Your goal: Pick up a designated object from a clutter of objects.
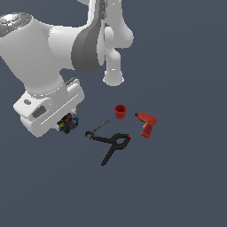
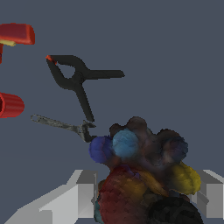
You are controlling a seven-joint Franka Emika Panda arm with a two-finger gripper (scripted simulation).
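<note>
The designated object is a dark roundish lump with blue, yellow and red bumps, at the exterior view's left. In the wrist view this lump fills the space between my two grey fingers, which touch its sides. My gripper is shut on it. Whether the lump rests on the floor or hangs above it cannot be told. The rest of the clutter of objects lies apart, toward the exterior view's right.
A thin grey tool lies closest to the lump, with a black clamp beside it. Farther right stand a small red cup and a red-orange drill. The arm's white links hang above the scene.
</note>
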